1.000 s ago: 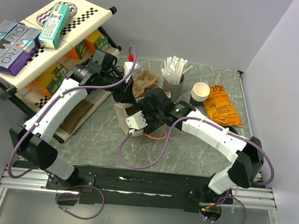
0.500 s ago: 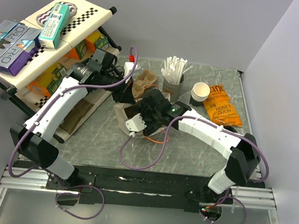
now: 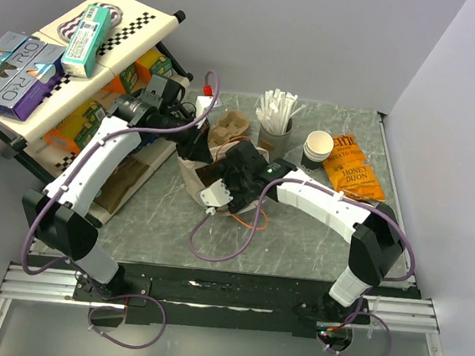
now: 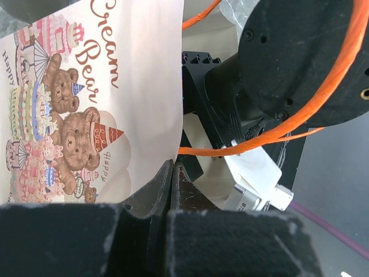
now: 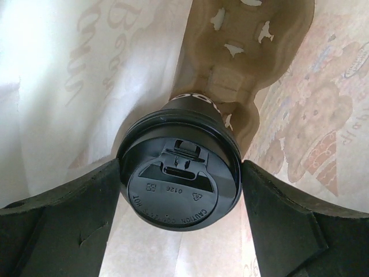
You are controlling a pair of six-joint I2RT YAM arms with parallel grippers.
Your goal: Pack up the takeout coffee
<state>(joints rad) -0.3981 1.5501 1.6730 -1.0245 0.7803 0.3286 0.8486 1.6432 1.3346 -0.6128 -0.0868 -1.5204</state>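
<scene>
The takeout coffee [image 5: 180,184], a dark brown cup with a round black top, sits between my right gripper's [image 5: 180,168] fingers, which press on both sides of the lid. It is inside a white paper bag [image 5: 69,86] printed with bears, over a brown pulp cup carrier [image 5: 248,52]. In the top view my right gripper [image 3: 223,179] reaches into the bag [image 3: 192,174] and the coffee is hidden. My left gripper [image 4: 172,168] is shut on the bag's [image 4: 132,86] rim and holds it up; it also shows in the top view [image 3: 192,144].
The carrier [image 3: 229,129] shows behind the bag. A cup of white straws [image 3: 275,124], a stack of white cups [image 3: 317,146] and an orange chip bag [image 3: 352,172] stand at the back right. A shelf rack [image 3: 64,60] with boxes fills the left.
My left gripper has barely moved and still holds the bag's rim. My right arm has reached further left into the bag.
</scene>
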